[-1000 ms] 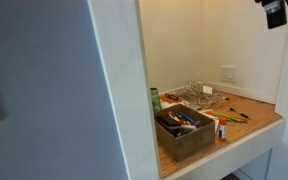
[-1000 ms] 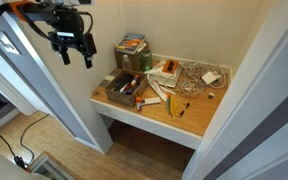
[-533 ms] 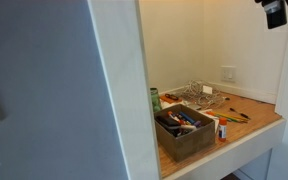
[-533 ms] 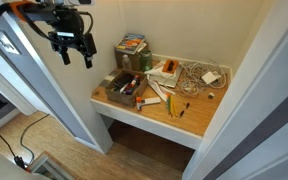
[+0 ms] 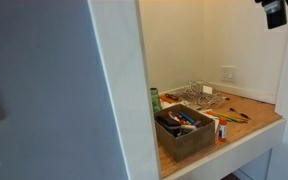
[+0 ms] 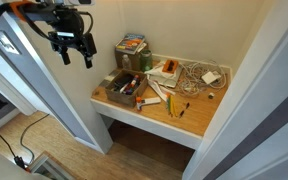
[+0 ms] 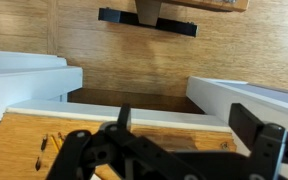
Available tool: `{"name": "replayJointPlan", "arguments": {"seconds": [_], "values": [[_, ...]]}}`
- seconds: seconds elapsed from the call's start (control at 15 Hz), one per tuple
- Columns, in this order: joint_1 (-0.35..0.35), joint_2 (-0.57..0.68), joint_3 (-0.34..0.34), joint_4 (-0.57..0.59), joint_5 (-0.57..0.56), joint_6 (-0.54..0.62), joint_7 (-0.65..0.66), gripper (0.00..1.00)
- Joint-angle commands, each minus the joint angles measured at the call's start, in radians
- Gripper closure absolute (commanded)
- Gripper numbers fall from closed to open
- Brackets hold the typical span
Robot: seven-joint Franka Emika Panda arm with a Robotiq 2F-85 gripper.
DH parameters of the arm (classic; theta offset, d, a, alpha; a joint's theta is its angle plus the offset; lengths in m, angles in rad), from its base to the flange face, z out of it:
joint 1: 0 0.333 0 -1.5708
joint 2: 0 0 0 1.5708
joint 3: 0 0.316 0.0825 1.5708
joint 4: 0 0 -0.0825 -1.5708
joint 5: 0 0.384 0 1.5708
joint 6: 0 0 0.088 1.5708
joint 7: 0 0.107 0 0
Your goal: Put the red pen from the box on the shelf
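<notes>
The dark brown box (image 5: 187, 137) (image 6: 125, 96) stands at the front end of the tan shelf (image 5: 252, 125) (image 6: 192, 124) and holds several pens. A reddish pen (image 6: 117, 87) lies among them; I cannot pick it out surely. My gripper (image 6: 76, 57) hangs open and empty in the air, well above and off to the side of the shelf, apart from the box. Only its edge shows in an exterior view (image 5: 275, 12). In the wrist view the spread fingers (image 7: 189, 125) frame the shelf board (image 7: 44, 140) and its white front edge; the box shows partly between them.
A tangle of white cables with a white charger sits at the back. A stack of books (image 6: 132, 45), a green can (image 5: 155, 99) and loose pens (image 6: 174, 105) lie on the shelf. White walls (image 5: 119, 90) close in both sides.
</notes>
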Motion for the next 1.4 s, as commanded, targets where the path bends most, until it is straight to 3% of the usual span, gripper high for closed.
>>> {"name": "replayJointPlan", "arguments": {"seconds": [0.0, 0.4, 0.87, 1.33], "values": [[-0.006, 0.041, -0.003, -0.001, -0.028, 0.043, -0.017, 0.0], [-0.044, 0.173, -0.055, -0.011, -0.071, 0.192, -0.05, 0.0], [-0.092, 0.367, -0.136, 0.012, -0.038, 0.198, -0.142, 0.0], [-0.089, 0.509, -0.131, -0.017, 0.031, 0.276, -0.21, 0.0]]}}
